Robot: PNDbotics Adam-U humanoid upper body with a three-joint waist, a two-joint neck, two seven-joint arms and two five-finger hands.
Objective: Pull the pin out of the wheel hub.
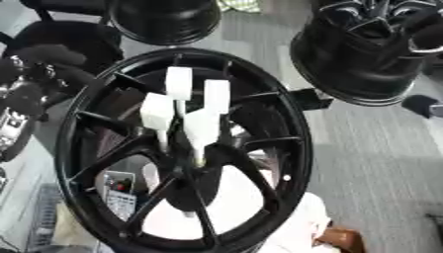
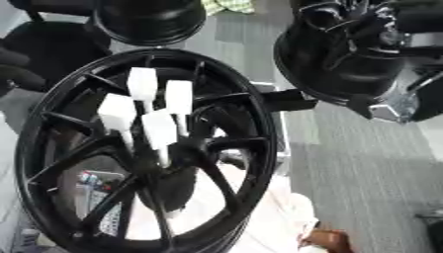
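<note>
A large black wheel hub (image 1: 286, 128) with thin spokes fills the middle of both eye views. Several white pins with blocky heads (image 1: 201, 127) stick out of its centre, close together; the tallest (image 1: 179, 83) is at the back. My left hand (image 1: 27, 91) shows as a blurred black and silver shape at the left edge, beside the rim and apart from the pins. A black and silver shape at the upper right, seemingly my right hand (image 2: 405, 101), is in front of another wheel, far from the pins. Neither hand touches a pin.
Two more black wheels stand behind: one at the top middle (image 1: 164, 20) and one at the upper right (image 1: 363, 59). Grey floor (image 1: 380, 163) lies to the right. White cloth (image 1: 298, 225) and a brown object (image 1: 342, 239) sit below the hub.
</note>
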